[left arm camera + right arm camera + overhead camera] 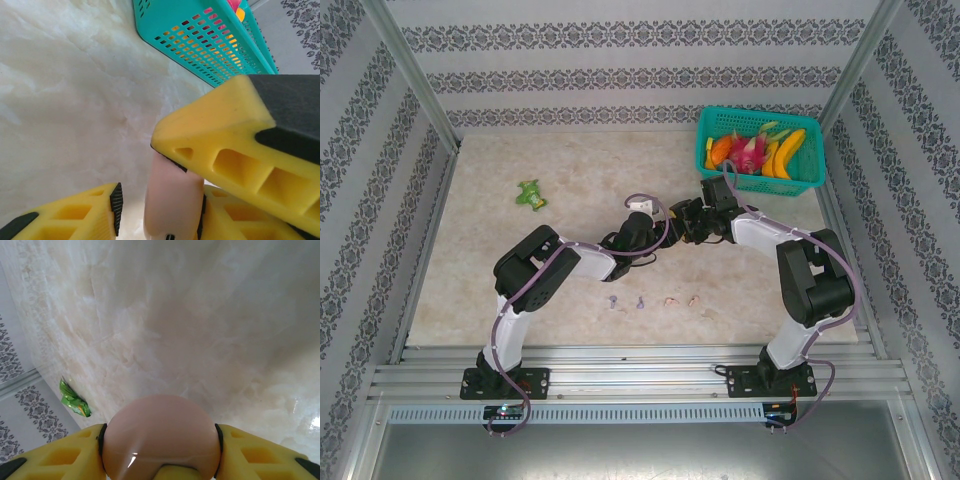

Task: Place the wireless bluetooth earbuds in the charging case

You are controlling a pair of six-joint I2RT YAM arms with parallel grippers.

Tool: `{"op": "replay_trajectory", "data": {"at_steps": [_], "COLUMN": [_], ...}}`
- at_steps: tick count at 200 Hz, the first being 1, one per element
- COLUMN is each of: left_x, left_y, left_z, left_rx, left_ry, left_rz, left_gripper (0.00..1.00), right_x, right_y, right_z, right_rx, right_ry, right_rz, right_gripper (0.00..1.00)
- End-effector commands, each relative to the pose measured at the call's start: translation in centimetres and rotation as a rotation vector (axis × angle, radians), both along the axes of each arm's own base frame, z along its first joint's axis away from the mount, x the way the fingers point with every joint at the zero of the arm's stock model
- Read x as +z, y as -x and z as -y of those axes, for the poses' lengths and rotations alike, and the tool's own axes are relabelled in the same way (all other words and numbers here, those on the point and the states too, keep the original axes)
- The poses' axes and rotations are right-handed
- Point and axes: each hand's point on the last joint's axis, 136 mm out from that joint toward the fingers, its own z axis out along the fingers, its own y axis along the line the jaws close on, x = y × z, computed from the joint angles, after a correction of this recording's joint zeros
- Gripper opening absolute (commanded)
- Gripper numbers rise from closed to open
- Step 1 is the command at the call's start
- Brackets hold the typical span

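Left fingers [75,217] are standing spread around the pink case [160,440], a gap showing on one side, its bottom cut off. Right fingers [60,457] are pinching it. At 6 o'clock from them, four earbuds [640,302] are lying on the worktop [546,317], tiny and blurred.

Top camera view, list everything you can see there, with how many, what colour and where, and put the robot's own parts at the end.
purple earbuds: two, purple, near middle of the table, left half of a row
pink earbuds: two, pale pink, right half of that row
charging case: one, pale pink, round, held where the two arms meet
basket: one, teal, far right corner
fruit: several, yellow bananas, a pink dragon fruit, something orange, in the basket
packet: one, green, far left of the table
table: one, pale marbled
left gripper: one, yellow fingers, open around the case
right gripper: one, yellow fingers, shut on the case
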Motion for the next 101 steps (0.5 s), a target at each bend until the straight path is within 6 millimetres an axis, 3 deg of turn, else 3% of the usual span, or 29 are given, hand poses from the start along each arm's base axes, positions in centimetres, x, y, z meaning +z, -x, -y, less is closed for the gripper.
{"op": "replay_trajectory", "data": {"at_steps": [1, 101], "left_x": [1.12, 1.18], "left_y": [-0.59, -0.73], "left_z": [0.75, 0.62], "left_rx": [0.014, 0.024], "left_ry": [0.037, 0.035], "left_rz": [0.041, 0.045], "left_gripper": [0.40, 0.12], "right_x": [-0.01, -0.57], "right_y": [0.39, 0.67], "right_z": [-0.74, -0.75], "right_rx": [0.007, 0.002], "right_ry": [-0.024, -0.023], "right_rz": [-0.006, -0.015], "right_gripper": [0.42, 0.42]}}
